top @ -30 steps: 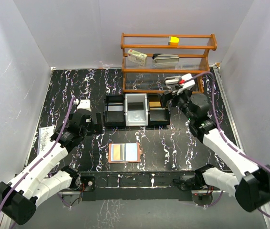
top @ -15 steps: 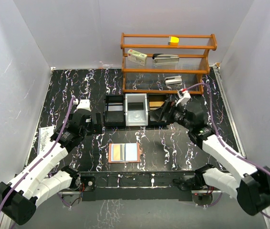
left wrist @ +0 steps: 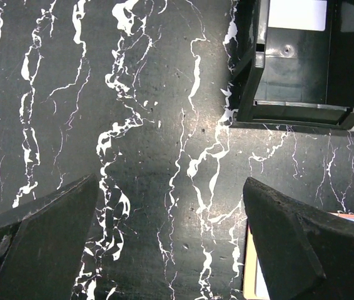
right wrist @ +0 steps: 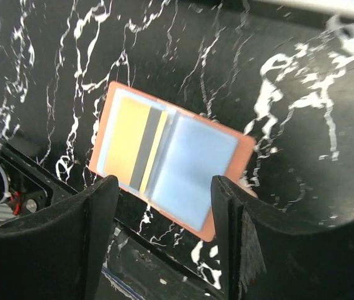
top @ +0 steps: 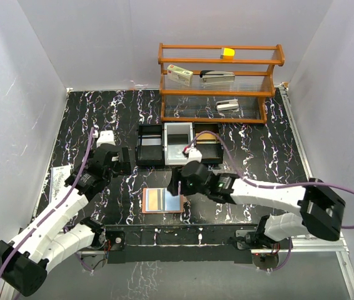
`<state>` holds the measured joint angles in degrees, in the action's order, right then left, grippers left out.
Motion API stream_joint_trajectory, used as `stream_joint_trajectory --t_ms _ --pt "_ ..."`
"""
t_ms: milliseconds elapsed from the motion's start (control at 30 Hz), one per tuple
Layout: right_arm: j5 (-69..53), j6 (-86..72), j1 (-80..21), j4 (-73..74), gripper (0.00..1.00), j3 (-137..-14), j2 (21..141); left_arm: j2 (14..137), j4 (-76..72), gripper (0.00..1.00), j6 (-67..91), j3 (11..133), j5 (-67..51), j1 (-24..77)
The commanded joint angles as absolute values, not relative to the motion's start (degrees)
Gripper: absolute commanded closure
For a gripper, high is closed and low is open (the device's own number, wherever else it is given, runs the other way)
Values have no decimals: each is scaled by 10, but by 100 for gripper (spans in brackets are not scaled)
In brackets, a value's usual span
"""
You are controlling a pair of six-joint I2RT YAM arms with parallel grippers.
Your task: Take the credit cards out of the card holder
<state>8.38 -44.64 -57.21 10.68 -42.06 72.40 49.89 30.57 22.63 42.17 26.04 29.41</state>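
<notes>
The card holder (top: 162, 200) lies open and flat near the table's front edge, salmon-pink with pale pockets. A yellow-orange credit card (right wrist: 127, 140) with a grey stripe sits in its left pocket, and a pale blue card (right wrist: 192, 169) in its right pocket. My right gripper (right wrist: 164, 182) hovers over the holder (right wrist: 242, 150), jaws apart with nothing between them; in the top view it (top: 175, 185) is at the holder's far right corner. My left gripper (left wrist: 171, 187) stands wide open over bare table to the holder's left, and the holder's edge (left wrist: 248, 275) peeks out beside its right finger.
A black three-part tray (top: 141, 147) stands behind the holder, also seen in the left wrist view (left wrist: 296, 62). A wooden shelf rack (top: 221, 94) at the back carries a pale yellow-and-green box (top: 179, 75), a stapler (top: 217, 75) and a yellow block (top: 227, 53). A printed packet (top: 59, 181) lies at the left.
My right arm swung from the back right by the shelf forward and left to above the card holder, and its jaws narrowed. The left arm barely moved.
</notes>
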Motion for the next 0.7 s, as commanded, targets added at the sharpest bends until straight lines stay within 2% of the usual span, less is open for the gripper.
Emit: stream_joint_trajectory --t_ms 0,167,400,667 --pt "201 -502 -654 104 43 -484 786 480 324 1 242 435 307 292" --pt "241 -515 -695 140 42 -548 861 463 331 1 253 436 330 292" --pt "250 -529 -728 125 44 -577 919 440 329 1 258 431 338 291" --pt "287 -531 -732 216 41 -671 1015 441 333 1 260 433 341 292"
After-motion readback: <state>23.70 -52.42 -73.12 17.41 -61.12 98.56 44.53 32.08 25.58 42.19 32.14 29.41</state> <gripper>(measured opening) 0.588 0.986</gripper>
